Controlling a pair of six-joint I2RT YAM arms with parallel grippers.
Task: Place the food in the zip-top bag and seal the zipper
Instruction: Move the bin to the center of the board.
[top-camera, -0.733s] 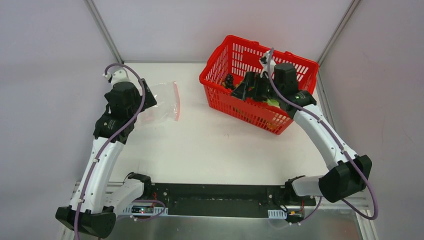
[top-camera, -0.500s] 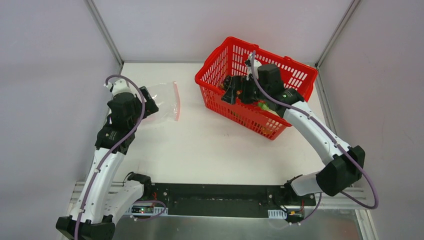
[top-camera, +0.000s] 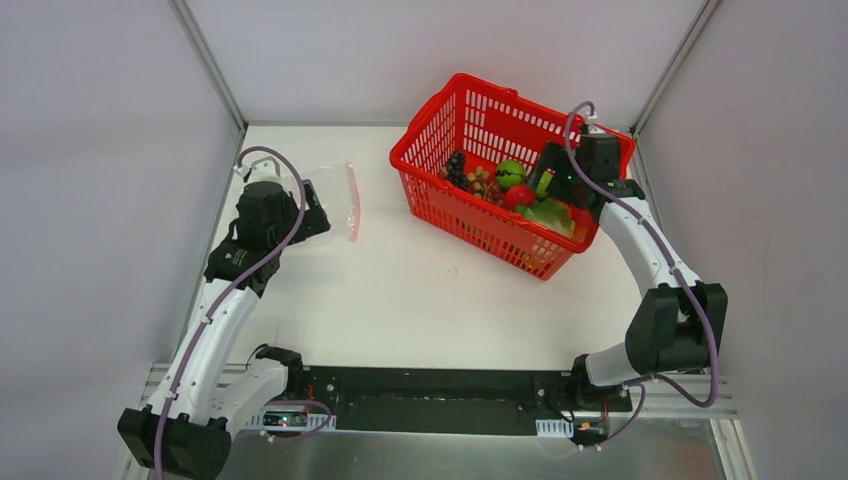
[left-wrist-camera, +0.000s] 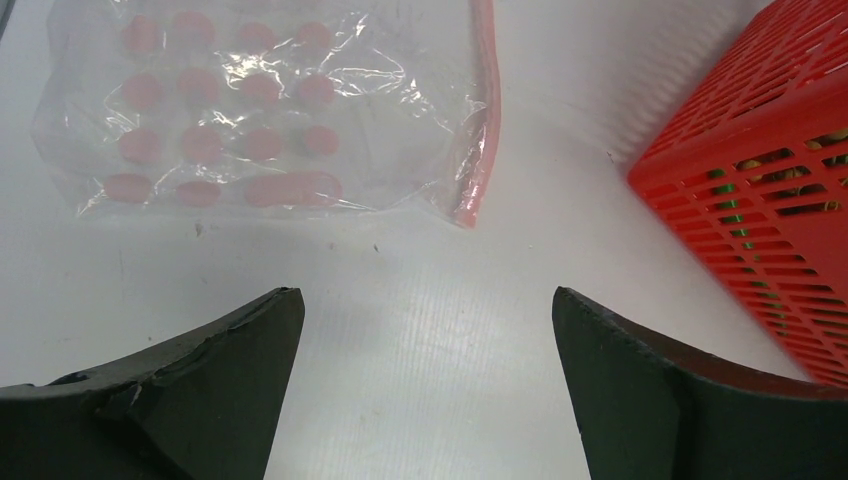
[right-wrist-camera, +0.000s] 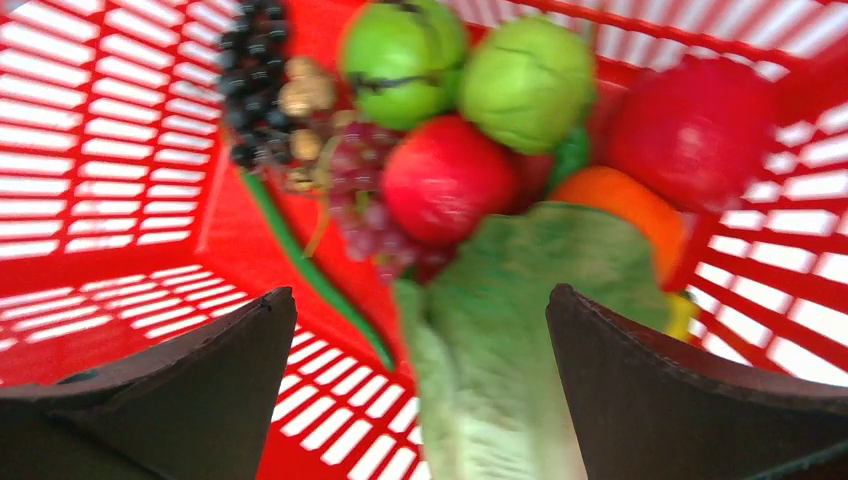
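Overhead, the white table (top-camera: 430, 290) carries one red mesh basket (top-camera: 470, 110) at its far right, close to the back and right edges; bare tabletop separates it from the zip-top bag (left-wrist-camera: 250, 110), which lies flat at far left, clear, crinkled, showing rows of pink dots; its zipper (left-wrist-camera: 485, 100), one thin red-pink strip, runs along the edge facing the basket; the food (top-camera: 515, 190) sits heaped in the basket: one lettuce (right-wrist-camera: 520, 330), two red fruits (right-wrist-camera: 447, 180), two green fruits (right-wrist-camera: 400, 50), one orange fruit (right-wrist-camera: 625, 205), one dark grape bunch (right-wrist-camera: 250, 70); the left gripper (left-wrist-camera: 428, 292) hangs just short of the bag, fingers spread wide, holding nothing; the right gripper (right-wrist-camera: 422, 292) hangs over the food, fingers equally apart, empty.
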